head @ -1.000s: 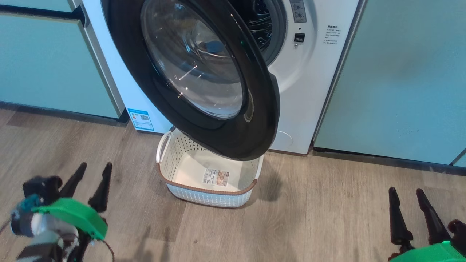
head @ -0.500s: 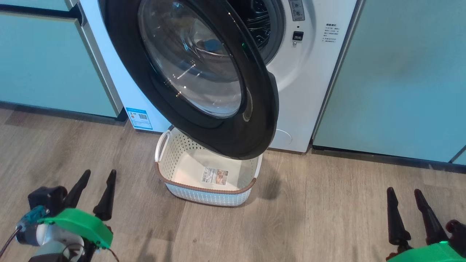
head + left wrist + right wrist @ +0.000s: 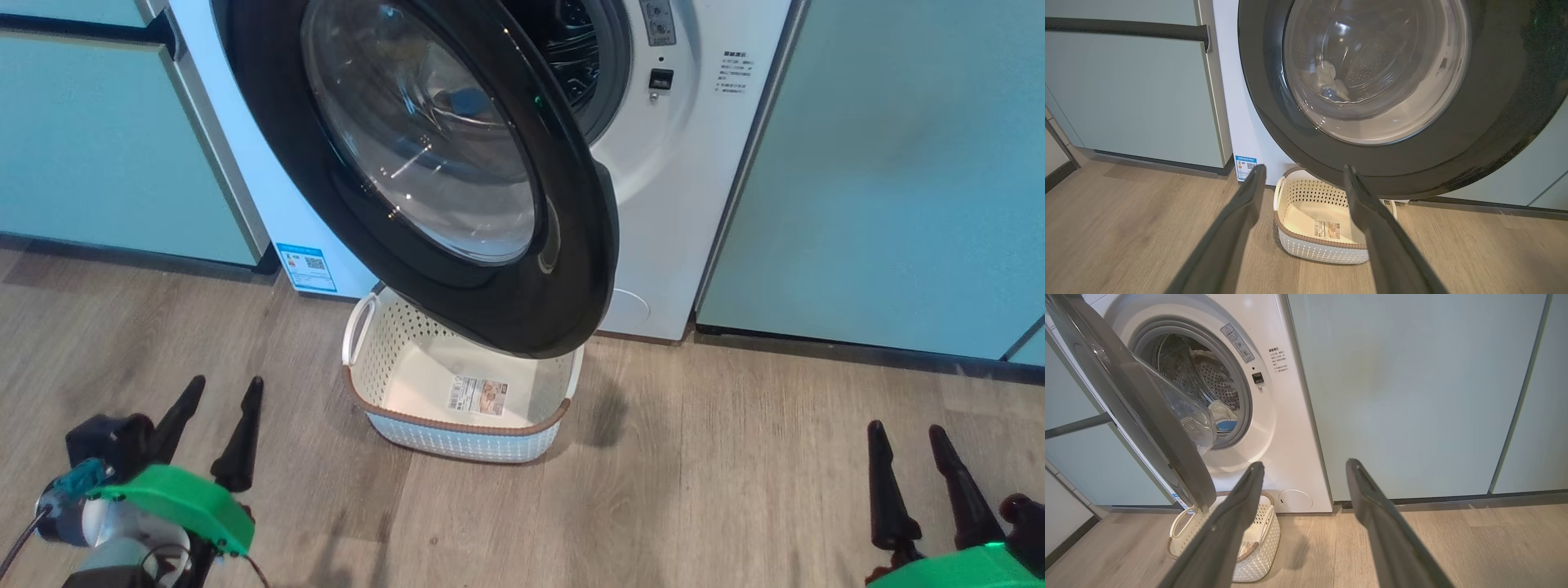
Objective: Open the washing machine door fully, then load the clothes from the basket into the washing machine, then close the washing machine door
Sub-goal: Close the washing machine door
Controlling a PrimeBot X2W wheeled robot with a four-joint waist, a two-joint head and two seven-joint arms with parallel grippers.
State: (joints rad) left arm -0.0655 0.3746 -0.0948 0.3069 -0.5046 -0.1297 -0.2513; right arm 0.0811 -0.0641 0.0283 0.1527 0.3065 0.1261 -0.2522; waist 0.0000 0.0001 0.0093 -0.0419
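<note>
The washing machine (image 3: 669, 204) stands between cabinets with its round black-rimmed door (image 3: 457, 269) swung partly out to the left, its lower edge hanging over the basket (image 3: 457, 426). The cream basket sits on the floor against the machine, with just a label on its bottom. The clothes (image 3: 1222, 412), pale with a blue piece, lie inside the drum and also show through the door glass (image 3: 1329, 79). My left gripper (image 3: 226, 382) is open low at the left, apart from the basket. My right gripper (image 3: 906, 427) is open at the lower right, holding nothing.
Pale-green cabinet doors flank the machine on the left (image 3: 106, 139) and right (image 3: 890, 163). Wood floor (image 3: 718, 474) stretches between my grippers and the basket. A dark bar handle (image 3: 1126, 30) runs along the left cabinet.
The head view has shifted a little, sliding the scene leftward. My left gripper has settled slightly lower in the view. The door, the basket and the right gripper stay as they were.
</note>
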